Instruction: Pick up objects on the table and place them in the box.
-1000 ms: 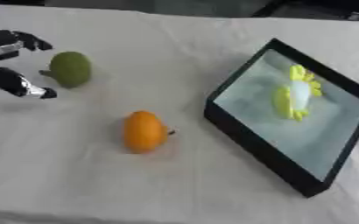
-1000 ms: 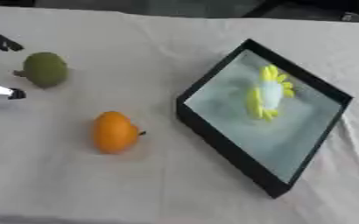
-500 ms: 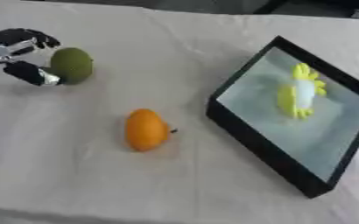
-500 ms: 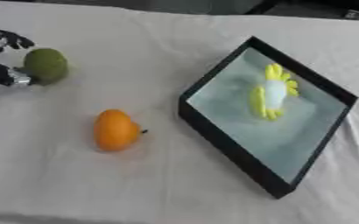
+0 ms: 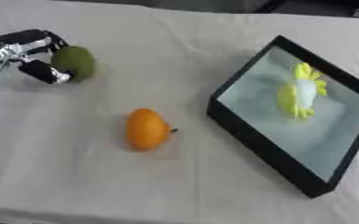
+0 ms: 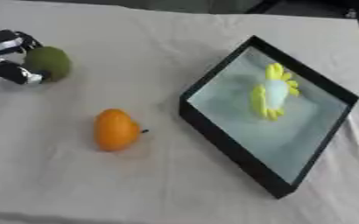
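Observation:
A dull green round fruit (image 5: 75,62) lies at the far left of the cloth-covered table. My left hand (image 5: 26,51) comes in from the left edge, its fingers above and its thumb below the fruit's left side, touching or nearly touching it. An orange fruit (image 5: 146,129) with a small dark stem lies near the middle of the table. The black box (image 5: 259,146) with a pale blue floor sits tilted at the right, and a yellow and white flower-like object (image 5: 300,90) lies inside it. Part of my right hand shows at the upper right edge of the right eye view.
A cream cloth (image 5: 160,183) with soft creases covers the table. A dark strip runs along the far edge (image 6: 290,6). Bare cloth lies between the orange fruit and the box, and along the near edge.
My left hand has moved right and down to the green fruit, and its fingers and thumb have come round the fruit's left side. The view has shifted slightly.

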